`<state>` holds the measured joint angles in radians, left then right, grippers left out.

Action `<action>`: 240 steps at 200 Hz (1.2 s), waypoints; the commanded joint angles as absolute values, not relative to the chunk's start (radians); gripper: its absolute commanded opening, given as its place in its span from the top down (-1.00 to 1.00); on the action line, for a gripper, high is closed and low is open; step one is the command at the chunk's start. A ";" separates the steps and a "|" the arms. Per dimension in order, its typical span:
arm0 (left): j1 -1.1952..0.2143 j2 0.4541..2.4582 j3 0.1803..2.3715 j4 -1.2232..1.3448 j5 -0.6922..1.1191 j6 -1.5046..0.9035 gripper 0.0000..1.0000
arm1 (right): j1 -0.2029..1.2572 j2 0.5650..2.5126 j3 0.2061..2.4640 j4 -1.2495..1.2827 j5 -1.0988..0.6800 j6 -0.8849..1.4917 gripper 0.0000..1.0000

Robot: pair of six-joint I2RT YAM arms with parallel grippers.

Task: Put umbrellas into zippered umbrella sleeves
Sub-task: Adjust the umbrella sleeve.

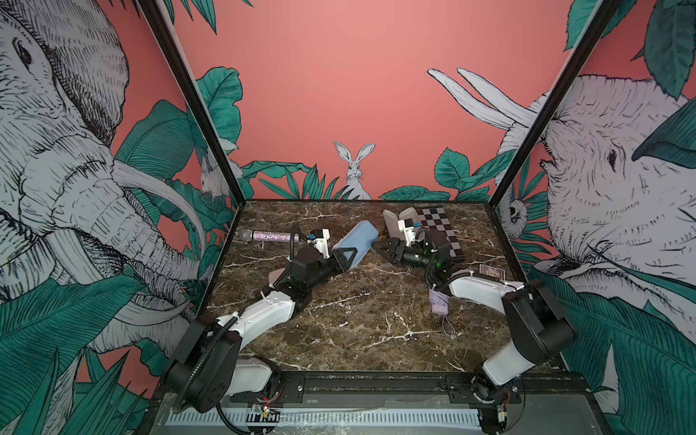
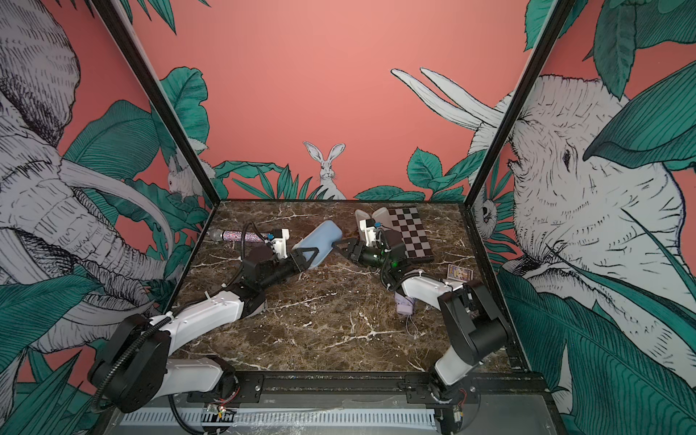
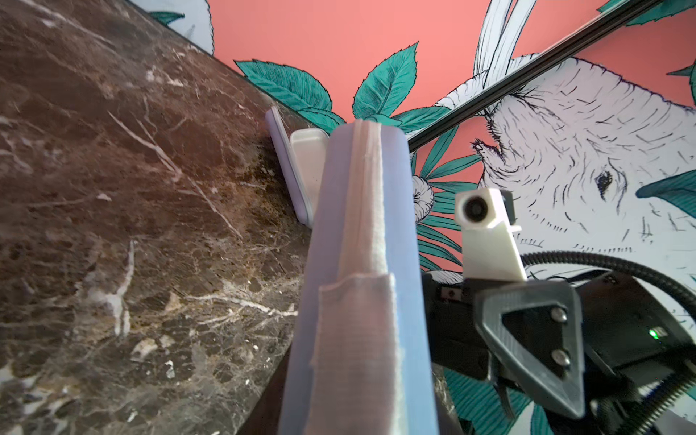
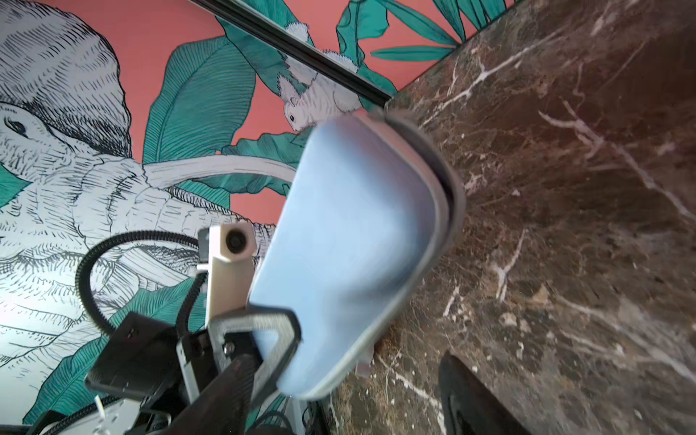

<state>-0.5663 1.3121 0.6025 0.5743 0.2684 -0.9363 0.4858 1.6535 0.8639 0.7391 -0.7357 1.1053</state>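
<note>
Top views: left gripper is clamped across the near end of the light-blue oblong hard-shell zip sleeve, held tilted over the brown marble tabletop. Right gripper has its jaws parted and empty, just beside the sleeve's edge. The lilac pleated folded umbrella lies under the right forearm. The open lilac clamshell sleeve stands at the far edge, against the black-and-white checkered board. Left wrist: a pale fabric strip runs along the blue shell, and the shell keeps its shape under the grip, so probably stiff and light. Right wrist: a smooth, rounded blue face with a grey zip rim; whether it is zipped is unclear. The curved faces are likely slippery, so pinch across the thin dimension near the rim. The umbrella looks soft, so take it mid-body, not by the loop.
</note>
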 commanded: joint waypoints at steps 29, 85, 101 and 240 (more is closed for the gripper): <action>-0.605 1.353 0.599 0.870 0.245 -1.113 1.00 | 0.522 1.766 0.954 1.035 -0.693 1.267 -0.28; -0.604 1.324 0.597 0.841 0.235 -1.096 1.00 | 0.525 1.799 0.979 0.949 -0.673 1.256 -0.28; -0.605 1.316 0.601 0.862 0.230 -1.113 1.00 | 0.525 1.815 0.973 0.909 -0.661 1.241 -0.32; -0.400 1.226 0.738 0.367 0.610 -0.848 -0.33 | 0.529 1.745 0.945 0.876 -0.829 1.066 0.73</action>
<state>-0.4519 1.2751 0.6567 0.4828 0.4553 -0.9760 0.5304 1.8156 0.9802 0.9318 -0.7605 1.1847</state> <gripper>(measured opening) 0.614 0.342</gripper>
